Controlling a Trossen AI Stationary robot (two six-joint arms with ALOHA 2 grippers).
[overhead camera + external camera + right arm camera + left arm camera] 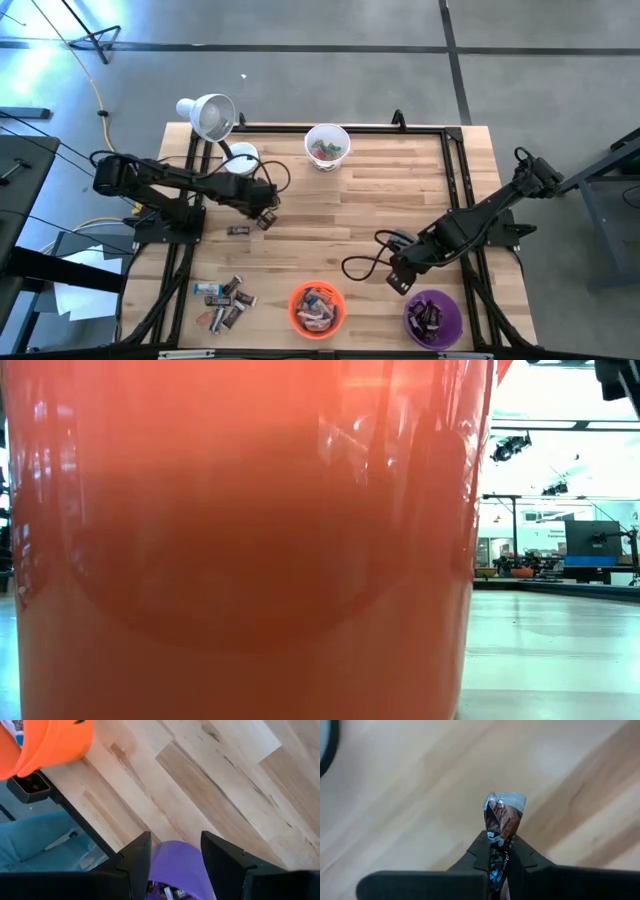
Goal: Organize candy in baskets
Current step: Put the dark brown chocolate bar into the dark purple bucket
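The left end effector (501, 851) is clenched on a dark brown candy (503, 820), lifted, it seems, just off the tabletop (380, 200) left of centre. The right end effector (175, 851) hangs released above the purple basket (433, 317). More candy (224, 297) lies near-left, beside the orange basket (317, 309); the white basket (327, 146) stands far.

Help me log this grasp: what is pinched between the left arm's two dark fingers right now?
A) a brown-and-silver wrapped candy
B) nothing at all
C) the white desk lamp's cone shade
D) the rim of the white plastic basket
A: in the left wrist view the left gripper is shut on a brown-and-silver wrapped candy that sticks out above the wooden table.
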